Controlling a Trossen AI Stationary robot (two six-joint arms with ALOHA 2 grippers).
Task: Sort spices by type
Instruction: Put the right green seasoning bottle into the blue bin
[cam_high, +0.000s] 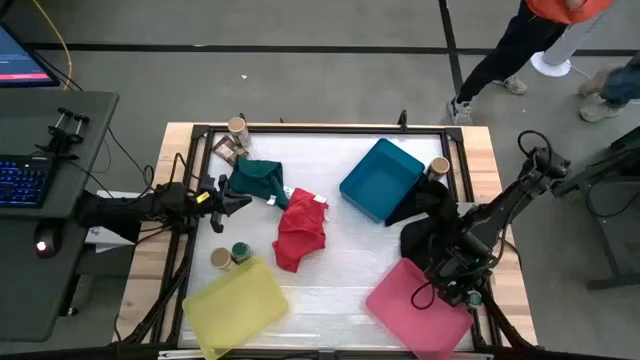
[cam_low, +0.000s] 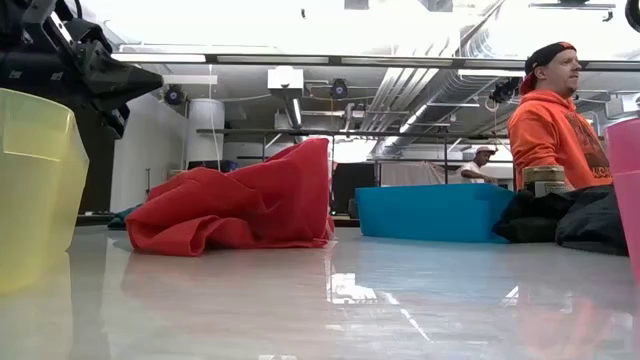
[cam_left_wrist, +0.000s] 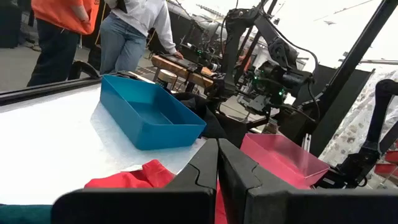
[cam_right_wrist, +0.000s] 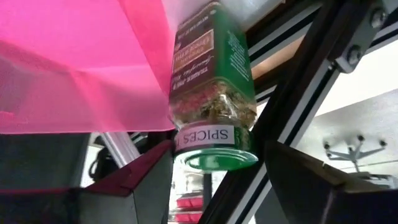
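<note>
My right gripper (cam_high: 456, 291) hangs at the pink tray's (cam_high: 415, 305) right edge, part open around a green-lidded spice jar (cam_right_wrist: 211, 81). My left gripper (cam_high: 236, 200) is shut and hovers beside the green cloth (cam_high: 258, 180), touching nothing. A tan-lidded jar (cam_high: 220, 258) and a green-lidded jar (cam_high: 241, 252) stand upright on the table by the yellow tray (cam_high: 235, 305). Another tan-lidded jar (cam_high: 237, 127) stands at the far left corner, with brown packets (cam_high: 228, 150) lying flat beside it. A third tan-lidded jar (cam_high: 438, 167) stands by the black cloth (cam_high: 430, 215). My right gripper has the green-lidded jar's lid end (cam_right_wrist: 214, 155) between the two open fingers, not yet pinched. The jar's body points away from the fingers, alongside the pink tray's wall (cam_right_wrist: 74, 68). Whether the jar rests on anything does not show.
A blue tray (cam_high: 382, 180) sits tilted at far centre, with the red cloth (cam_high: 300, 230) bunched mid-table. A metal frame (cam_high: 320, 128) runs around the table. People stand beyond the far edge (cam_low: 550, 120). A desk with a laptop (cam_high: 20, 170) is left of the table.
</note>
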